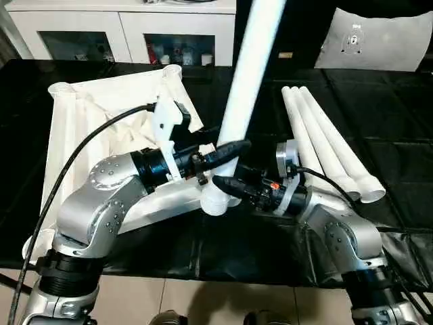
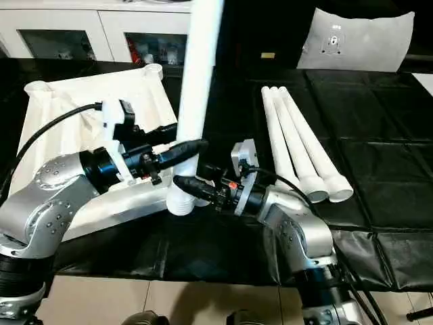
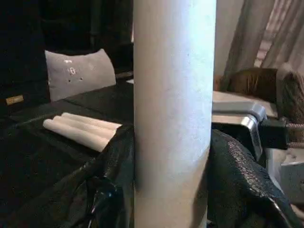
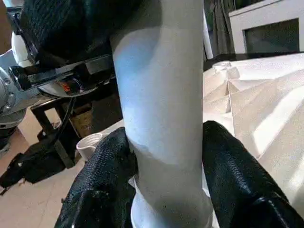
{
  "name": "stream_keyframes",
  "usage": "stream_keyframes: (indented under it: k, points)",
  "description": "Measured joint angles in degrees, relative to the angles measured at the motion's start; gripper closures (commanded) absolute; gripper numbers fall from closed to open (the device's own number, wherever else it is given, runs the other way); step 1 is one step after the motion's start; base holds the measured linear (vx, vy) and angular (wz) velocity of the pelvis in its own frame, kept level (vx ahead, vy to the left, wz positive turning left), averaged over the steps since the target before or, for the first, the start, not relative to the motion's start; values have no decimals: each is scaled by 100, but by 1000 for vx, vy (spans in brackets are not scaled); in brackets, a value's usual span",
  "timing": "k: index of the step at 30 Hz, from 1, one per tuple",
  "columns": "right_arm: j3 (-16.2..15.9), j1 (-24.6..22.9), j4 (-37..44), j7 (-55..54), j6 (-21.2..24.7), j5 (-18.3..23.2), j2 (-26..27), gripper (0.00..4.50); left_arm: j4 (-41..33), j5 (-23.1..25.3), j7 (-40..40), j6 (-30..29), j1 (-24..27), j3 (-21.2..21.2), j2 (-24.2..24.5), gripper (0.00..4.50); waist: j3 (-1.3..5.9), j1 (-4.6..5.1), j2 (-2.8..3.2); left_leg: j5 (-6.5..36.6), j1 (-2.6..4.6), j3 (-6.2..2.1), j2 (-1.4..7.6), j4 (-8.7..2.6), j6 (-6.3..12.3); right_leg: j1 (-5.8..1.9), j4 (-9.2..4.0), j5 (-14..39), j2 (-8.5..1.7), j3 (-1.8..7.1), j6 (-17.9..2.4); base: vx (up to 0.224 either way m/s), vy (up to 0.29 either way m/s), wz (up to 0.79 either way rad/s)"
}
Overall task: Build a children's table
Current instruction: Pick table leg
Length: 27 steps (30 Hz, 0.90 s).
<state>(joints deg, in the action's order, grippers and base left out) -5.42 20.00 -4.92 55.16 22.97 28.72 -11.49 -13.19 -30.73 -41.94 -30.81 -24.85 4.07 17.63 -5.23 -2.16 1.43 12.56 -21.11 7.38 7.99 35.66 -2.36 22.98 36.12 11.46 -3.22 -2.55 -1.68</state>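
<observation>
— So where does the table stand at this moment?

— Upside down on the black-covered bench (image 1: 379,101). The white table top (image 1: 101,115) lies ribbed side up toward the robot's left, and one leg (image 1: 247,81) is held up steeply, not yet in the corner socket (image 1: 215,202) nearest the robot, leaning a little toward the far right.

— And who holds that leg?

— Both claws. The left gripper (image 1: 230,150) has its black fingers (image 3: 116,161) pressed on either side of the tube, a little above its lower end. The right gripper (image 1: 226,183) clamps the same tube just below, near its lower end, with its fingers (image 4: 102,166) touching the tube on both sides.

— The other legs?

— Three spare legs (image 1: 325,142) lie side by side, touching, on the black cover to the robot's right, well apart from the top.

— Anything behind?

— A white cabinet (image 1: 128,30) with glass doors, and a grey cushion (image 1: 375,37) at the far right.
</observation>
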Motion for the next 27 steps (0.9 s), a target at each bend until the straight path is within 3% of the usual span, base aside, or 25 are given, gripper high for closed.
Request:
stream_keyframes:
  k: [9,10,13,19,27]
  points:
    - [150,259,-8,-288,73,15,-22,264,199,-335,728,-302,-191,-413,-448,265,-1,0,-1,-25,0,0,2,0,-12,-2,-1,-23,0,-1,-2,0,0,0]
    - [170,318,5,-344,82,12,-40,209,222,-368,815,-388,-280,-466,-490,265,-1,0,-1,-26,0,0,2,0,-13,-2,-1,-25,0,-1,-2,0,0,0]
    - [262,453,36,-544,103,-24,-56,189,225,-409,1036,-501,-428,-570,-512,265,-1,3,-2,-28,0,0,2,0,-13,-2,-1,-26,0,-2,0,0,0,0]
    - [733,587,279,-794,591,481,-80,134,443,-582,1466,-1047,-642,-823,-548,265,-2,9,-4,-31,-8,0,2,0,-7,4,-5,-28,0,-2,2,0,0,0]
    - [1207,1125,417,-1284,1696,1151,-251,69,569,-1035,1825,-1699,-900,-1137,-633,265,-3,0,-5,-31,-8,0,2,-1,-7,6,-13,-28,0,-4,2,0,0,0]
